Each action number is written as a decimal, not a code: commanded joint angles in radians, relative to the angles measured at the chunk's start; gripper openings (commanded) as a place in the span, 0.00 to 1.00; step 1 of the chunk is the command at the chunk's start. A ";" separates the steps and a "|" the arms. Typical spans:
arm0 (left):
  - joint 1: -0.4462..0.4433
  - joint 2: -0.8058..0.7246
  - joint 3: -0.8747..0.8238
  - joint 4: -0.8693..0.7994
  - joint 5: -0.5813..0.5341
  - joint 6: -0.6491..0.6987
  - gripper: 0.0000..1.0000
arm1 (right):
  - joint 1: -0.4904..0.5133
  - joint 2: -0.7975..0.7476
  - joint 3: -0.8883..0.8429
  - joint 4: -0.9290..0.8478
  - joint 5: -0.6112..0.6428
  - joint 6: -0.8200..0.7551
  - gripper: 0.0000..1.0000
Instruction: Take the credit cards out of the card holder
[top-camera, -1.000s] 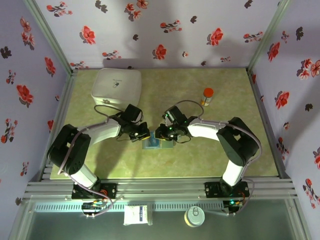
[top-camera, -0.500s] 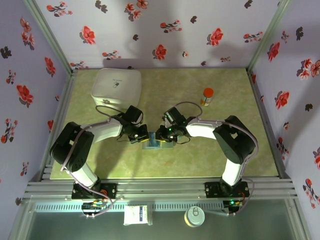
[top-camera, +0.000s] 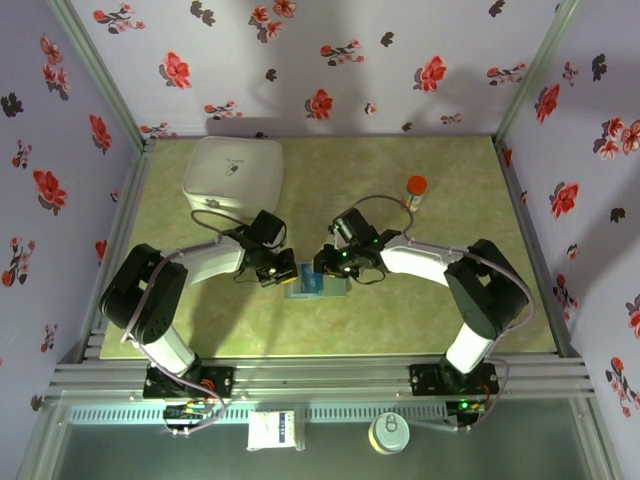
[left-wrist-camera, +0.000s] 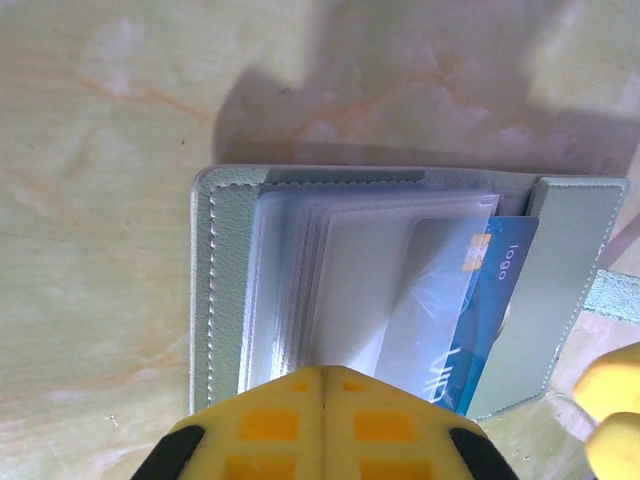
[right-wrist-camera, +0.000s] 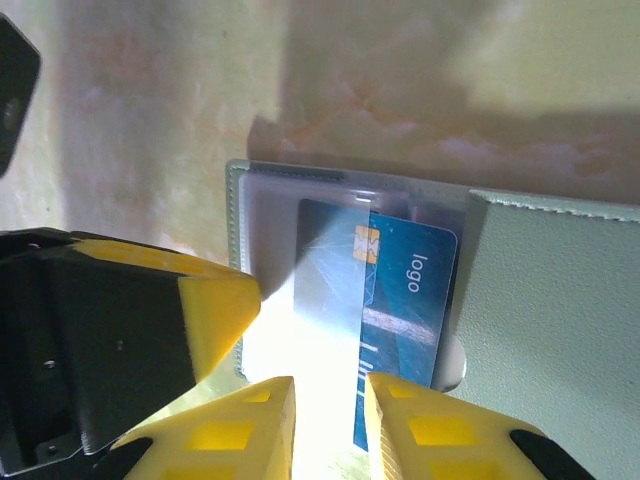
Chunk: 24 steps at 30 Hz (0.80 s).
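Pulling the blue card (right-wrist-camera: 410, 290) straight along its sleeve, w/ the card holder (top-camera: 315, 288) pinned flat, looks like the way to do this step well.

Top view: holder lies open by the middle of the table's (top-camera: 340, 180) near edge. The left gripper (top-camera: 285, 270) is at its left side and the right gripper (top-camera: 328, 268) at its far-right side. White box (top-camera: 233, 172) sits lid-on at the far-left corner, contents hidden. Orange-capped bottle (top-camera: 416, 190) stands well apart, toward the far edge.

Left wrist view: left jaws clenched tip to tip over the stack of clear sleeves (left-wrist-camera: 300, 290); can't tell if they pinch one. Best to press down there so the holder doesn't drag. One blue card shows in a sleeve by the flap; other sleeves look empty, not certain.

Right wrist view: right jaws partly open at the card's near end, apparently not nipping it yet. They should close on the card alone, not the sleeve film.
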 joint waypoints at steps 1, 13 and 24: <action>-0.012 -0.023 0.038 -0.032 -0.004 0.013 0.00 | -0.016 -0.009 -0.037 0.015 0.000 -0.007 0.26; -0.030 0.037 0.033 -0.023 -0.016 0.026 0.00 | -0.042 0.065 -0.091 0.149 -0.067 0.048 0.25; -0.031 0.063 0.011 -0.029 -0.040 0.028 0.00 | -0.050 0.103 -0.118 0.204 -0.112 0.060 0.25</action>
